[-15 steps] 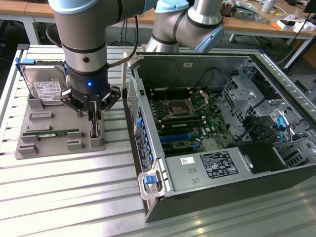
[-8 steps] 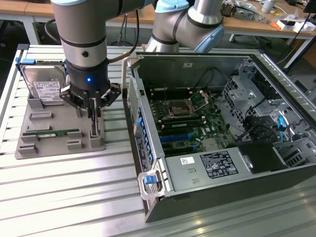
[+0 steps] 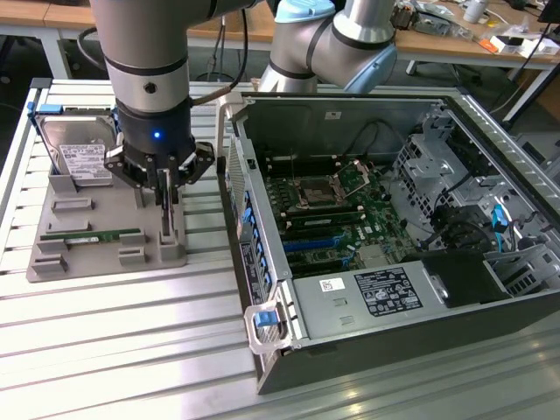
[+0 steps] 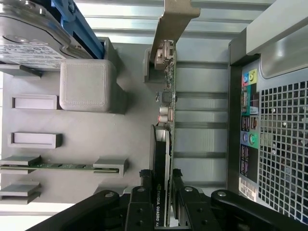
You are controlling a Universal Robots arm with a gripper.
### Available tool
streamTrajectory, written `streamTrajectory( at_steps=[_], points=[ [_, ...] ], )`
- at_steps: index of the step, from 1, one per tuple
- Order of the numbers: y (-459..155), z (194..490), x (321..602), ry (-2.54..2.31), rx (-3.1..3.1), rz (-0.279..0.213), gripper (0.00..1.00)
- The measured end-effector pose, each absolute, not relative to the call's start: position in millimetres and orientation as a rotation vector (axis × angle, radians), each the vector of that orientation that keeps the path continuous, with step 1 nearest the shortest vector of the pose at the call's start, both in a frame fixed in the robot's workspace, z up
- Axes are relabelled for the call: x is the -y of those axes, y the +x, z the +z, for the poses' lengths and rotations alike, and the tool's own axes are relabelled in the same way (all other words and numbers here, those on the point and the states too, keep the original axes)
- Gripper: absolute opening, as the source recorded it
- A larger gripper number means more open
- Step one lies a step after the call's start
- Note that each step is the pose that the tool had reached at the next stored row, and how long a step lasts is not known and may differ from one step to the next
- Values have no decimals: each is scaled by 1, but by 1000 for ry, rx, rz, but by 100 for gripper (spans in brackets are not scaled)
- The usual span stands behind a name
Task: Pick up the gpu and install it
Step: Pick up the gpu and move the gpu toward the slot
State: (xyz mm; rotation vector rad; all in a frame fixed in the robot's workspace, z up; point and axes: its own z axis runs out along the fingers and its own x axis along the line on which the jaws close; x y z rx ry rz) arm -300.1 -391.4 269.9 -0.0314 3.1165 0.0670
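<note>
The gripper [image 3: 166,199] is seen lowered over a grey tray [image 3: 96,206] that lies on the slatted metal bench [image 3: 131,332], near the bench edge at the exterior view's left. The gpu [image 3: 166,226] is stood on its edge in a slot at the side of the tray nearest the computer case [image 3: 262,262]. In the wrist view the gripper [image 4: 162,178] is closed on the gpu [image 4: 161,144]: one black finger is pressed against each face of the card at its cooler end, and its silver bracket [image 4: 168,24] is seen at the far end. A hard drive [image 3: 79,153] with a white label and a green memory stick [image 3: 92,235] are held elsewhere in the tray. The case is laid open just beside the tray, with its motherboard [image 3: 332,210] exposed.
</note>
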Motion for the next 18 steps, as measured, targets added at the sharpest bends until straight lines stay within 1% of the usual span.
streamTrajectory(
  at_steps=[18],
  points=[
    [-300,303,391,-31,-3117,67,27]
  ],
)
